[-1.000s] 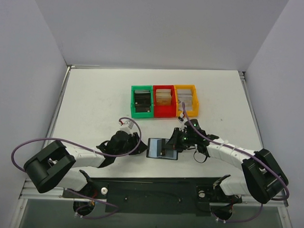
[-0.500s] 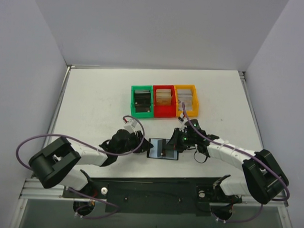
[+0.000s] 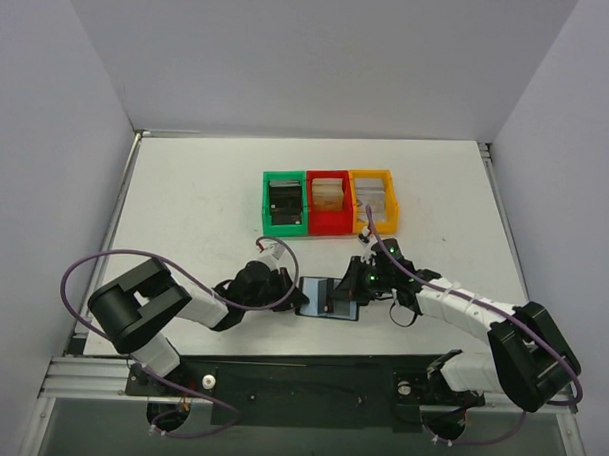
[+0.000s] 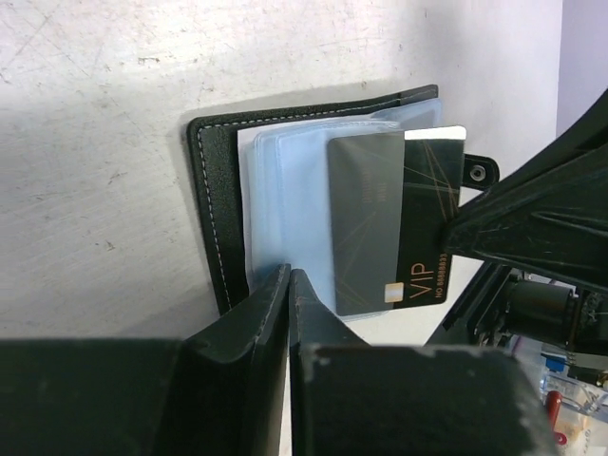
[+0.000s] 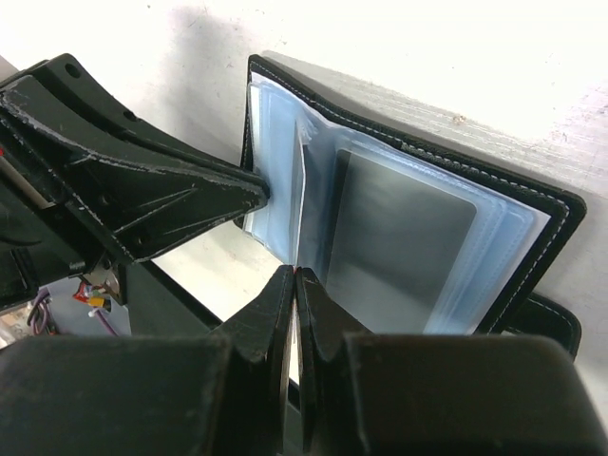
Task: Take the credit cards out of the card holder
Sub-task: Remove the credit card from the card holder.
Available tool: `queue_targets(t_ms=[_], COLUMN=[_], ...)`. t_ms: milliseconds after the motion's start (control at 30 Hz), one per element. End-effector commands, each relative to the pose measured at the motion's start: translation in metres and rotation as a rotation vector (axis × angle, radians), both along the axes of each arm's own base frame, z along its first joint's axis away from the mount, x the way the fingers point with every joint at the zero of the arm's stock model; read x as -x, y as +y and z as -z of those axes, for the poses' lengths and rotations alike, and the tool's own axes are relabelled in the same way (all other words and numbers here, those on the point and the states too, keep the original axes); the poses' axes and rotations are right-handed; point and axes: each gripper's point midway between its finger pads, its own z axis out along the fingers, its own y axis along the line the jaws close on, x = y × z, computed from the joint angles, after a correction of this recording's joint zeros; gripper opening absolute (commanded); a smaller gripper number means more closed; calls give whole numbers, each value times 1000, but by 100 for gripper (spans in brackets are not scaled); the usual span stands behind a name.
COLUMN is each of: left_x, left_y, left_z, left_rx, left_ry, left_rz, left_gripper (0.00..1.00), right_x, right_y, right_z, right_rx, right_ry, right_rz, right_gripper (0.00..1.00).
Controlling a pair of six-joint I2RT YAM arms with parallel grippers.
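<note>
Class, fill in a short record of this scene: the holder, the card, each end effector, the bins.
card holder: lies open on the table between the two arms
clear sleeves: fanned out inside the holder
card: dark, marked VIP, at the sleeves
left end effector: closed on the holder's sleeve edge
right end effector: shut, tips at the card's edge; grip unclear
green bin, red bin, yellow bin: in a row beyond the holder, each holding a stack

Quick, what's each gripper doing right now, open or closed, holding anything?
Left gripper: closed, pinching the card holder by a clear sleeve's edge.
Right gripper: closed, apparently on a credit card that sticks partly out.
</note>
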Motion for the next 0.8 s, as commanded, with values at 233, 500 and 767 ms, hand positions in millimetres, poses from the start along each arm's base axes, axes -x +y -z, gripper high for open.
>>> queue_targets(t_ms=[233,500,767], left_x=[-14,-16,-18], left_y=[27,37,34], left_z=[13,14,-3], left_rx=[-98,-116,-75], left_ry=[-13,-11,-32], left_rz=[-132,-164,-162], left_gripper=[0,0,5], right_x=[-6,-5,0], right_y=[-6,-11,-19], right_z=[-14,-21,-29], right_rx=[-8,12,41], right_ry=[-53,-71,-95], right_rz=[10,5,-2], right_gripper=[0,0,0])
